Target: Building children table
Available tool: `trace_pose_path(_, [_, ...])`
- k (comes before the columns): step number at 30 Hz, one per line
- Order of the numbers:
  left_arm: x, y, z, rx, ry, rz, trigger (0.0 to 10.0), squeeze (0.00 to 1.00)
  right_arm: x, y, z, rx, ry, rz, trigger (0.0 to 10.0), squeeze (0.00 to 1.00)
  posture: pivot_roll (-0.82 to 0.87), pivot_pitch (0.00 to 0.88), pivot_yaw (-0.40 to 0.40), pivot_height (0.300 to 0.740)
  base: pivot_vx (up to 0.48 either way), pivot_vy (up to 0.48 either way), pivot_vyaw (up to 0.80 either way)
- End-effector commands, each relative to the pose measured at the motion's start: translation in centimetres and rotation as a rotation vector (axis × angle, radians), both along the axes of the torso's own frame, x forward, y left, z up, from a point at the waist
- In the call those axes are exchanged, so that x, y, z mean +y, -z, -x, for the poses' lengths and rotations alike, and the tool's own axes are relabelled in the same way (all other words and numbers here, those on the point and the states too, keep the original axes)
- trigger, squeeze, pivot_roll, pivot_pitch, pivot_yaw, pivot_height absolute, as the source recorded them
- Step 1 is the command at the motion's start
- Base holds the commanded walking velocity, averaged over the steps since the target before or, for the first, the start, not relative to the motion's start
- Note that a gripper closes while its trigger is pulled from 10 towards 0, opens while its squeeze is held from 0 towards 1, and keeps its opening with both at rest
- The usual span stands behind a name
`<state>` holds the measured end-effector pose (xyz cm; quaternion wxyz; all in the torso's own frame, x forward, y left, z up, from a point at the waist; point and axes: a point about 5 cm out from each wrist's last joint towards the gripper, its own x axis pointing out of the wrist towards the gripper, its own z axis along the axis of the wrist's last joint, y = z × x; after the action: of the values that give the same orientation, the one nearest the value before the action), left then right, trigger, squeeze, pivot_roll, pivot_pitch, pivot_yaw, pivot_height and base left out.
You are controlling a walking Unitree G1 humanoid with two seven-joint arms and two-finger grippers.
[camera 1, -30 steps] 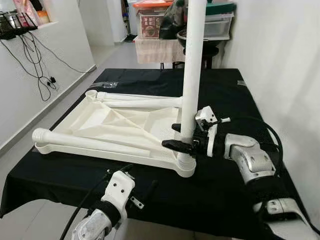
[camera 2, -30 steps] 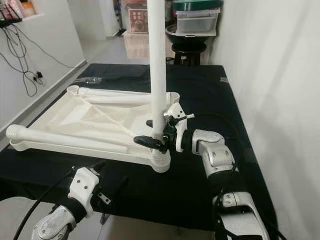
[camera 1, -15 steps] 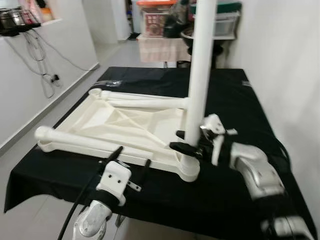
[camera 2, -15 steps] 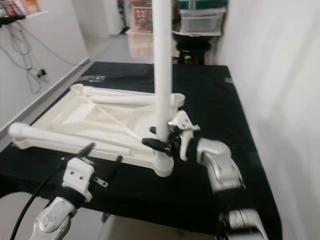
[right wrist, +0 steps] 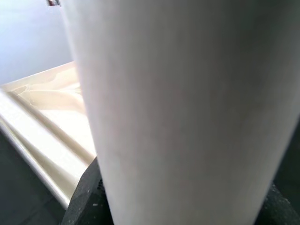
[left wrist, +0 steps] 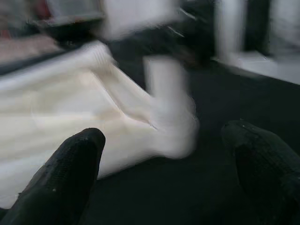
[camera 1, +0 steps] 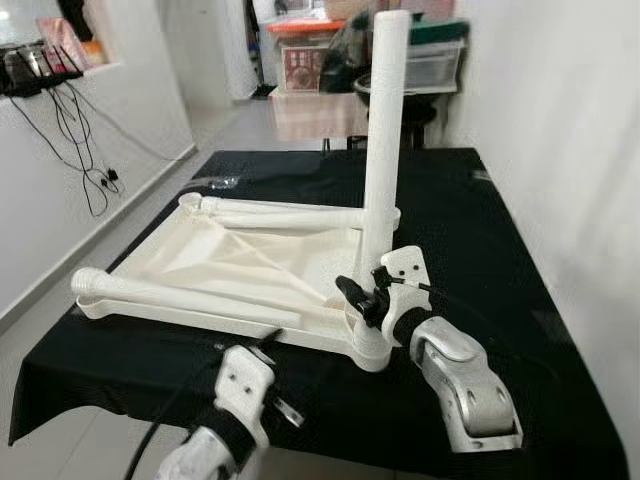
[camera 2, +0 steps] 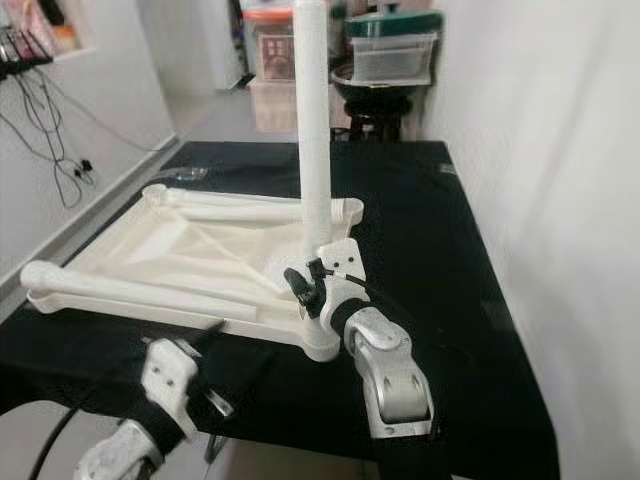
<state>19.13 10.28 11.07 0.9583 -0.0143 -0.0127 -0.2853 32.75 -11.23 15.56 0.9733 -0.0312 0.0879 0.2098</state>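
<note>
White-walled room, narrow, with a black cloth-covered table (camera 1: 500,250) down the middle and stacked storage boxes (camera 1: 435,45) at the far end; loose black cables (camera 1: 85,165) hanging on the left wall.

On the cloth, upside down: white plastic children's tabletop (camera 1: 235,265), ribbed underside facing up, presumably flipped this way to expose the corner sockets for the legs. One long white cylindrical table leg (camera 1: 383,140) standing upright in the near right corner socket (camera 1: 370,340), long axis vertical, free end pointing at the ceiling. Two more white loose legs (camera 1: 175,298) lying flat on the tray, one along the near edge and one along the far edge, long axes running across the table from left to right, seemingly parked there within reach until their turn.

Right gripper (camera 1: 362,297) low on the upright leg, just above the socket, black fingers closed around the shaft; right wrist view pressed right against the white tube. Low grip probably chosen to steady or twist the leg home where it seats.

Left gripper (left wrist: 164,173) hovering near the table's front edge, just short of the tabletop's near rim, fingers (left wrist: 70,164) spread wide and holding nothing; aimed at the socket corner, likely ready to brace the tabletop.
</note>
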Motion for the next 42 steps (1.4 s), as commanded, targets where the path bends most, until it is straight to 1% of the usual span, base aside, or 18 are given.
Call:
trace_pose_path(1, [0.6, 0.7, 0.2, 0.065, -0.026, 0.005, 10.0, 0.0, -1.0, 1.9, -0.1, 0.104, 0.069, 0.009, 0.0, 0.0, -0.01, 0.0, 0.051, 0.74, 0.0, 0.0, 0.0])
trace_pose_path(2, [0.9, 0.9, 0.4, 0.091, -0.051, 0.037, 10.0, 0.0, -1.1, 1.4, -0.3, 0.1, 0.084, 0.008, 5.2, 0.0, -0.01, 0.0, 0.05, 0.74, 0.0, 0.0, 0.0])
trace_pose_path(3, [1.1, 1.0, 0.5, 0.107, -0.07, 0.055, 10.0, 0.0, -1.2, 1.0, -0.5, 0.096, 0.09, 0.004, 5.2, 0.0, -0.01, 0.0, 0.05, 0.74, 0.0, 0.0, 0.0])
trace_pose_path(4, [1.0, 1.1, 0.4, 0.108, -0.075, 0.049, 10.0, 0.0, -1.3, 0.5, -0.8, 0.088, 0.082, 0.005, 10.0, 0.0, 0.0, 0.0, 0.046, 0.74, 0.0, 0.0, 0.0])
trace_pose_path(7, [0.9, 1.2, 0.3, 0.11, -0.067, 0.04, 10.0, 0.0, -1.2, -0.1, -1.0, 0.087, 0.05, -0.004, 10.0, 0.0, 0.01, 0.0, 0.04, 0.74, 0.0, 0.0, 0.0])
trace_pose_path(14, [0.6, 1.0, 0.2, 0.128, -0.045, 0.047, 10.0, 0.0, -1.2, -1.6, -2.3, -0.014, -0.19, -0.125, 10.0, 0.0, 0.02, 0.0, 0.035, 0.74, 0.0, 0.0, 0.0])
trace_pose_path(15, [0.6, 1.0, 0.2, 0.128, -0.045, 0.048, 10.0, 0.0, -1.4, -1.4, -2.2, -0.015, -0.272, -0.115, 10.0, 1.0, 0.03, 0.0, 0.024, 0.74, 0.0, 0.0, 0.0])
trace_pose_path(16, [0.5, 0.9, 0.2, 0.124, -0.043, 0.047, 10.0, 0.0, -1.6, -1.1, -1.8, 0.002, -0.378, -0.112, 10.0, 1.0, 0.03, 0.0, 0.023, 0.74, 0.0, 0.0, 0.0])
trace_pose_path(17, [0.5, 0.9, 0.2, 0.124, -0.043, 0.047, 10.0, 0.0, -1.6, -1.1, -1.8, 0.002, -0.378, -0.112, 10.0, 1.0, 0.03, 0.0, 0.023, 0.74, 0.0, 0.0, 0.0])
trace_pose_path(19, [0.5, 0.8, 0.1, 0.118, -0.041, 0.046, 10.0, 0.0, -2.0, -0.7, -1.0, 0.014, -0.52, -0.067, 10.0, 1.0, 0.04, 0.0, 0.017, 0.74, 0.0, 0.0, 0.0])
trace_pose_path(22, [0.5, 0.8, 0.1, 0.117, -0.041, 0.051, 10.0, 0.0, -2.3, -0.6, -0.7, 0.026, -0.565, -0.059, 10.0, 1.0, 0.04, 0.0, 0.017, 0.74, 0.0, 0.0, 0.0])
trace_pose_path(23, [0.4, 0.7, 0.1, 0.116, -0.04, 0.056, 10.0, 0.0, -2.7, -0.3, 0.0, 0.05, -0.646, -0.055, 10.0, 0.9, 0.06, 0.0, 0.004, 0.74, 0.0, 0.0, 0.0])
trace_pose_path(24, [0.4, 0.7, 0.1, 0.116, -0.04, 0.056, 10.0, 0.0, -2.7, -0.3, 0.0, 0.05, -0.646, -0.055, 10.0, 0.9, 0.06, 0.0, 0.004, 0.74, 0.0, 0.0, 0.0])
trace_pose_path(25, [0.4, 0.7, 0.0, 0.115, -0.039, 0.059, 10.0, 0.0, -2.9, -0.1, 0.6, 0.07, -0.714, -0.053, 10.0, 0.0, 0.06, 0.0, 0.002, 0.74, 0.0, 0.0, 0.0])
trace_pose_path(28, [0.4, 0.6, -0.1, 0.11, -0.03, 0.056, 10.0, 0.0, -3.2, 0.0, 1.0, 0.09, -0.783, -0.064, 10.0, 0.0, 0.07, 0.0, 0.001, 0.74, 0.0, 0.0, 0.0])
trace_pose_path(32, [0.3, 0.6, -0.4, 0.101, -0.022, 0.055, 10.0, 0.0, -2.9, 0.1, 0.3, 0.079, -0.801, -0.047, 10.0, 0.0, 0.07, 0.0, -0.002, 0.74, 0.0, 0.0, 0.0])
trace_pose_path(33, [0.3, 0.5, -0.5, 0.1, -0.021, 0.056, 10.0, 0.0, -2.8, 0.2, -0.1, 0.069, -0.795, -0.036, 0.2, 0.0, 0.07, 0.0, -0.005, 0.74, 0.0, 0.0, 0.0])
trace_pose_path(42, [0.3, 0.6, -1.1, 0.098, -0.022, 0.08, 10.0, 0.0, -3.9, 0.6, -0.2, 0.102, -0.825, -0.052, 0.0, 0.0, 0.07, 0.0, -0.015, 0.74, 0.0, 0.0, 0.0])
